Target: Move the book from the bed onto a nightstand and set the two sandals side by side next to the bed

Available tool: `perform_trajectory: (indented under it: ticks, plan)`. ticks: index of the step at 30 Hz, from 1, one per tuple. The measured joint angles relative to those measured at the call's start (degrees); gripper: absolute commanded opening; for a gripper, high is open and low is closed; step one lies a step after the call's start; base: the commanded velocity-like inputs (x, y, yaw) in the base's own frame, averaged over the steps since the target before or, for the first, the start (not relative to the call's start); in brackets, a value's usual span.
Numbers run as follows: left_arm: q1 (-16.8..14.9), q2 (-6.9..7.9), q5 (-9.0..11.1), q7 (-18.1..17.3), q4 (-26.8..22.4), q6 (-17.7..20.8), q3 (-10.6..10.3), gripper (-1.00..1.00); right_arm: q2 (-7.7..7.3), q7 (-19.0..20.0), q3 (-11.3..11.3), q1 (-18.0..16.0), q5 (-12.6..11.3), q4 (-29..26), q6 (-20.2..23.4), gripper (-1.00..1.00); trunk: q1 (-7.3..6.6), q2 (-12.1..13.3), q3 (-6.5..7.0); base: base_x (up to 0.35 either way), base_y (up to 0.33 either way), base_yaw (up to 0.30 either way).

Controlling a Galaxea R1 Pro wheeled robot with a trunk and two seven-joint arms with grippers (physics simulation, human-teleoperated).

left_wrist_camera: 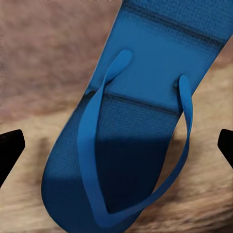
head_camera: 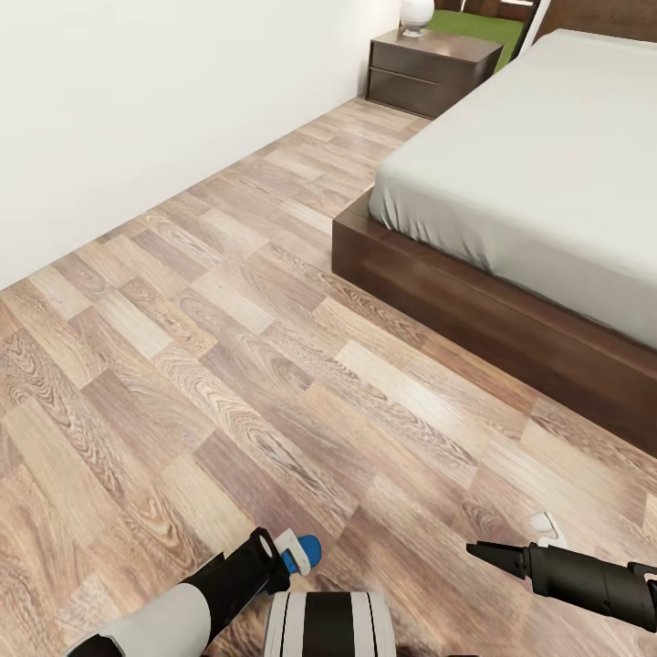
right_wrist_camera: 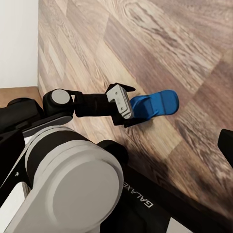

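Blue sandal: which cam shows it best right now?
Left wrist view: the sandal shows close up, sole and toe straps clear, between the open fingertips. The right wrist view shows it whole but small, at the left gripper. The head view shows a blue tip past the arm.

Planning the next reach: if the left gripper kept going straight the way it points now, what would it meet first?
The blue sandal. In the left wrist view it lies straight ahead between the open fingertips, over the wood floor. The right wrist view also shows the left gripper right at it; contact cannot be judged.
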Motion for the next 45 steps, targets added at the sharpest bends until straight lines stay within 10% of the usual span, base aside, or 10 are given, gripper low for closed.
perform_trajectory:
  ticks: [45]
  plan:
    - [-0.1,0.0,-0.3,0.2,-0.1,0.0,0.0,1.0,0.0,0.0,0.0,0.0,0.0,0.0,0.0,1.0,0.1,-0.1,-0.89,0.0,0.0,0.0]
